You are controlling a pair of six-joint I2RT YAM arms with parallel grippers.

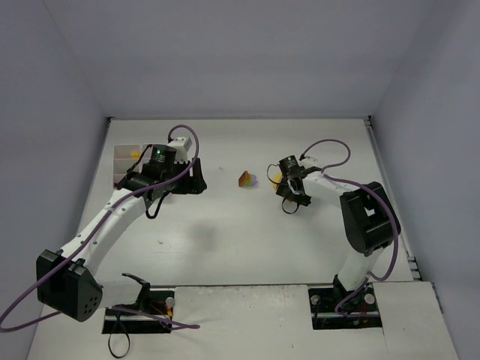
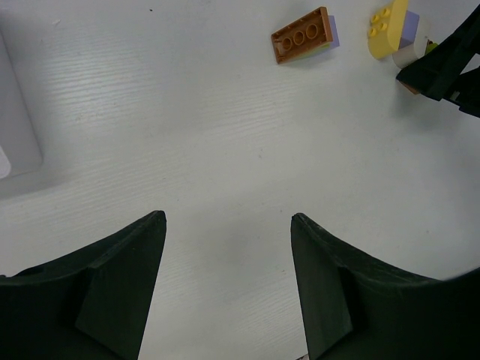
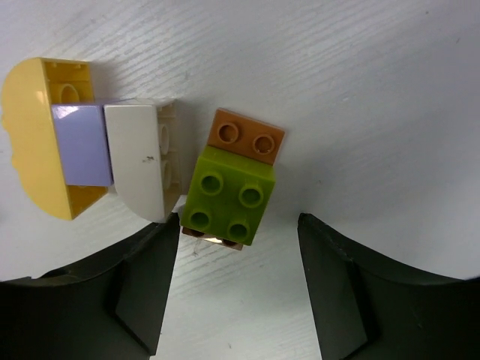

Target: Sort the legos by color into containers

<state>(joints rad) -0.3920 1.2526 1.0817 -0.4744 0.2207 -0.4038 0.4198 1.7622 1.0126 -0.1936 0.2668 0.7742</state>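
Observation:
A lime green brick (image 3: 229,196) sits on a brown-orange brick (image 3: 247,135), just ahead of my open, empty right gripper (image 3: 238,225). Beside them lies a cluster of a white brick (image 3: 139,161), a lilac brick (image 3: 81,142) and a yellow brick (image 3: 34,142). My right gripper (image 1: 287,191) hangs low beside this cluster. A brown-orange brick joined to a lime green one and a lilac one (image 1: 247,180) lies mid-table and also shows in the left wrist view (image 2: 304,35). My left gripper (image 2: 229,217) is open and empty over bare table. The white tray (image 1: 124,161) stands at the far left, partly hidden by my left arm.
The tray's edge (image 2: 15,127) shows at the left of the left wrist view. A small yellow piece (image 1: 135,154) lies in one tray compartment. White walls close in the table at the back and on both sides.

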